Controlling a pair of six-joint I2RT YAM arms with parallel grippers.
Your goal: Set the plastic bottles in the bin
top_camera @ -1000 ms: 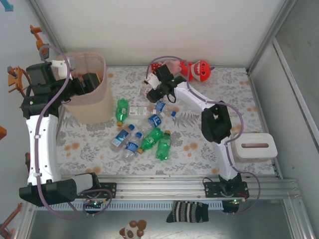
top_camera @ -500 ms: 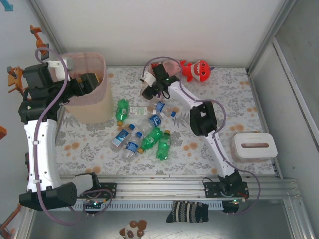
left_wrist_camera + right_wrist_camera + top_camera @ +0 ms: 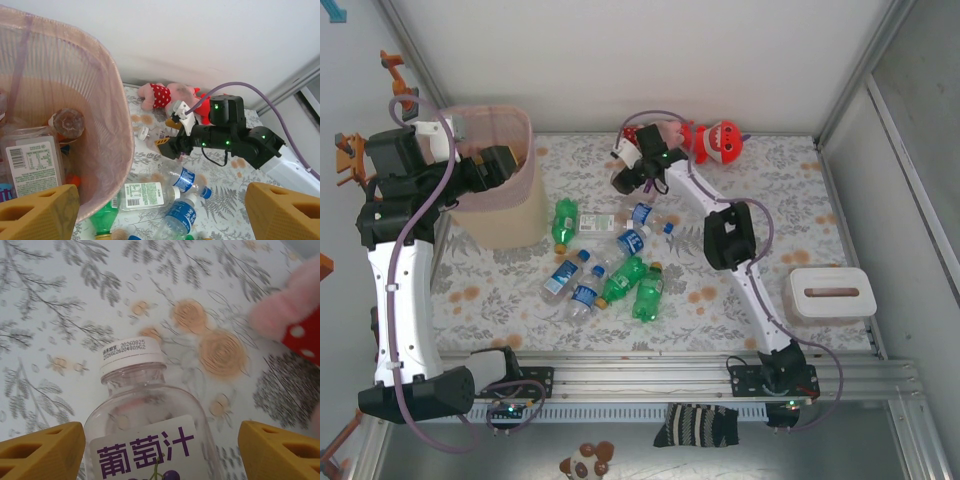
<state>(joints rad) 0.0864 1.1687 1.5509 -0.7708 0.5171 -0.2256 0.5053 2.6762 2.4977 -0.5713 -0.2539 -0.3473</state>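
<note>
Two claws are seen at different stages. The left claw (image 3: pixel 160 212) is held spread wide and empty above the tall pink mesh-patterned wastebasket (image 3: pixel 112 125), in which several plastic bottles (image 3: pixel 30 162) are already lodged. This position is judged to leave the surface free for the other arm. The right claw (image 3: pixel 161 452) is set low at the far side of the floral-patterned worktop (image 3: pixel 60 300). Its fingers (image 3: pixel 42 450) are spread on either side of a clear plastic bottle with a white cap and purple-lettered label (image 3: pixel 142 400), just beside a pink plush toy (image 3: pixel 280 310). No pinch is made out yet, and the straddle is judged to prepare a grasp across the body. A cluster of green and blue-labelled bottles (image 3: pixel 620 265) is seen lying near the wastebasket.
</note>
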